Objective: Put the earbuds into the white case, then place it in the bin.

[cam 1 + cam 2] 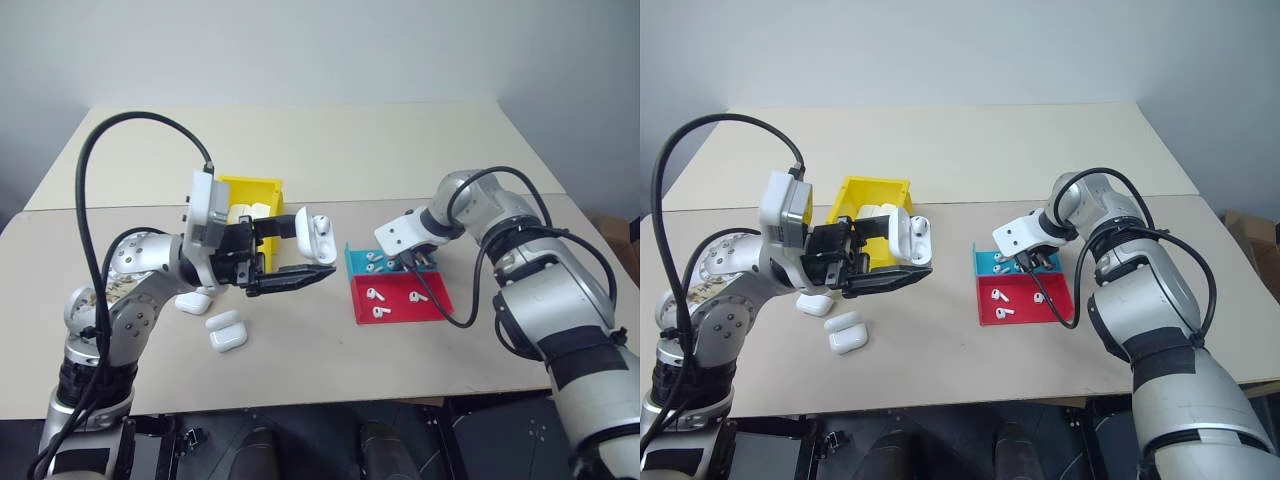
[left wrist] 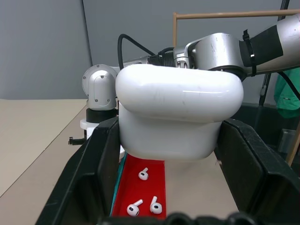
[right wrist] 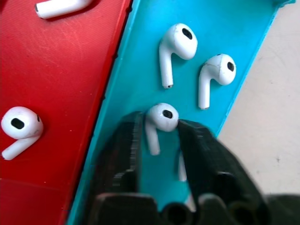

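My left gripper (image 1: 313,250) is shut on the white case (image 1: 319,238), held above the table with its lid flipped open, just right of the yellow bin (image 1: 250,184). In the left wrist view the case (image 2: 178,112) sits between both black fingers (image 2: 93,178). My right gripper (image 1: 414,262) points down into the blue tray (image 1: 352,258). In the right wrist view its two fingers press on either side of one earbud (image 3: 162,116) lying on the tray; two more earbuds (image 3: 176,44) lie just beyond it.
A red tray (image 1: 400,310) holding three earbuds (image 1: 375,294) adjoins the blue one. Spare white cases lie on the table (image 1: 228,332) under my left arm, and more sit inside the bin (image 1: 250,212). A black cable loops over each arm.
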